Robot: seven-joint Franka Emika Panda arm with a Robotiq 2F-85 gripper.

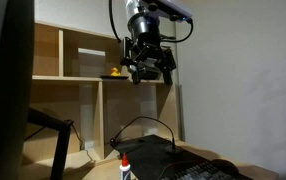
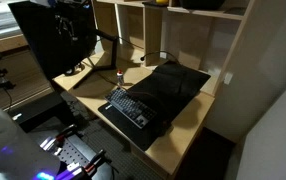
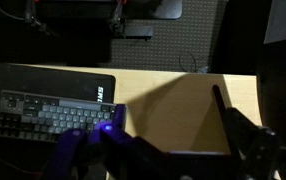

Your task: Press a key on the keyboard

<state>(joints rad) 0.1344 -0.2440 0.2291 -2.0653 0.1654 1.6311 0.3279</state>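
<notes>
The black keyboard lies on the front part of a black desk mat on the wooden desk. It also shows at the bottom right in an exterior view and at the left of the wrist view. My gripper hangs high above the desk, level with the shelf, far from the keys. Its fingers look spread and hold nothing. In the wrist view the dark fingers frame bare desk to the right of the keyboard.
A wooden shelf unit stands behind the desk with a yellow duck on it. A small white bottle with a red cap stands left of the mat. A dark monitor stands at the desk's side. Cables run along the back.
</notes>
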